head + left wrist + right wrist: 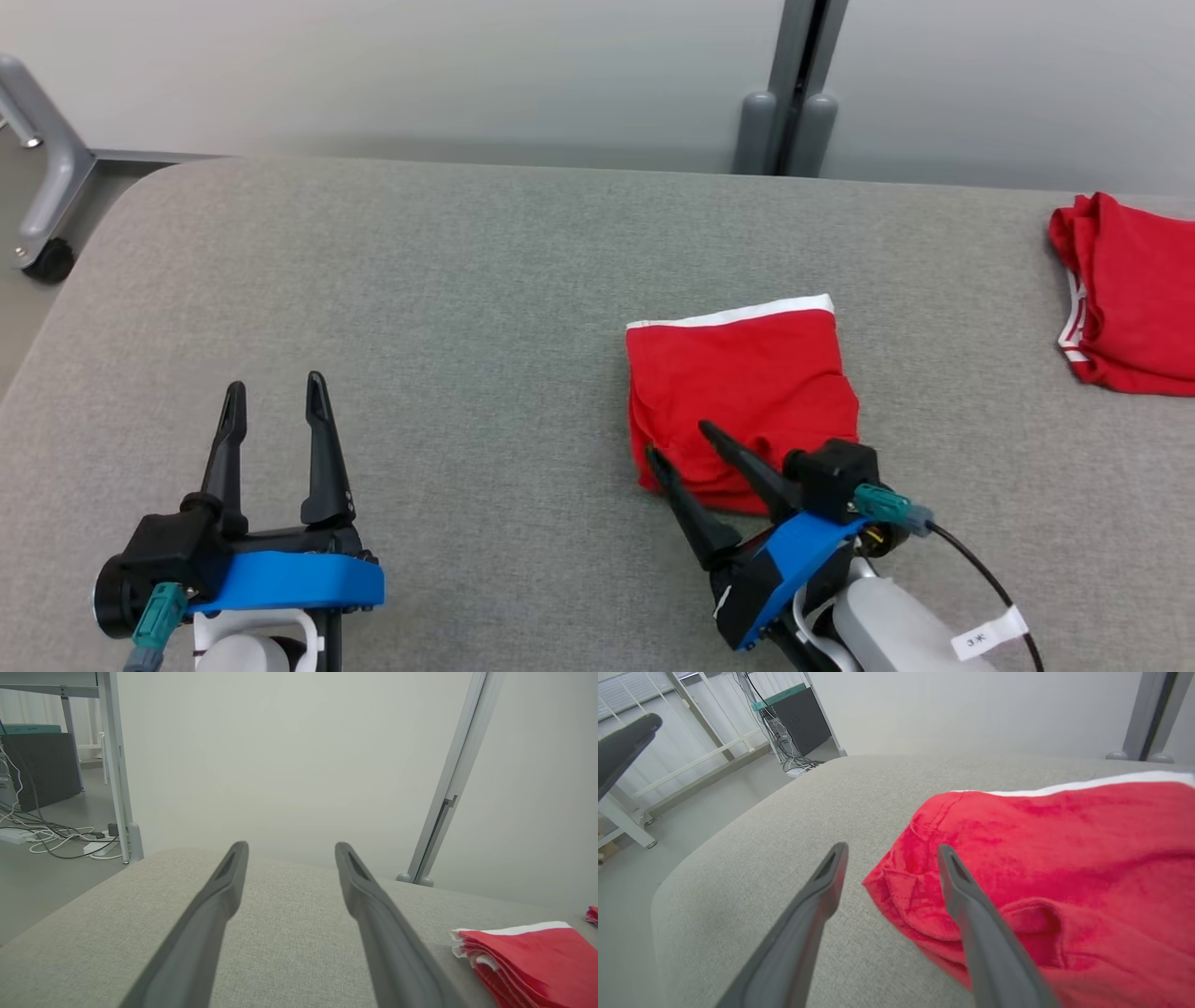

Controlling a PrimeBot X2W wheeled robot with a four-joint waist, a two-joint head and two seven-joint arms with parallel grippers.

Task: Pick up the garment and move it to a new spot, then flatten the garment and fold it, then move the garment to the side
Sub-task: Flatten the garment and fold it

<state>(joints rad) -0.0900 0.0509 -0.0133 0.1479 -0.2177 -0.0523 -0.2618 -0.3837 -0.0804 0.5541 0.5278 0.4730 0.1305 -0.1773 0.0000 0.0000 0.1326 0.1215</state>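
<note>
The right gripper point(678, 439) stands with its two dark fingers spread wide and nothing between them. It hovers low over the near part of the grey cloth-covered table point(467, 280), right of the table's middle. In the right wrist view one finger crosses above the near-left corner of the folded red garment point(742, 383) and the other is over bare table; I cannot tell whether either finger touches the cloth. The left gripper point(275, 383) is equally wide and empty, over the table's near-left part, fingers pointing toward the table's far edge.

The garment lies just right of the table's middle as a squarish stack of several layers. A white band point(733, 315) runs along the side facing the table's far edge. A second red pile point(1130, 299) sits at the table's far-right edge.

The fabric looks soft, slightly fuzzy, light and limp. It will likely drape and sag the moment it leaves the table, and the stack will probably fan open if only the top layer is caught. The table's cloth cover probably grips it, so sliding may ruck the fold.

The better hold seems to be a pinch through all layers, the lower finger slipped beneath the stack at a folded edge, ideally one gripper at each end of a side, lifting level.
</note>
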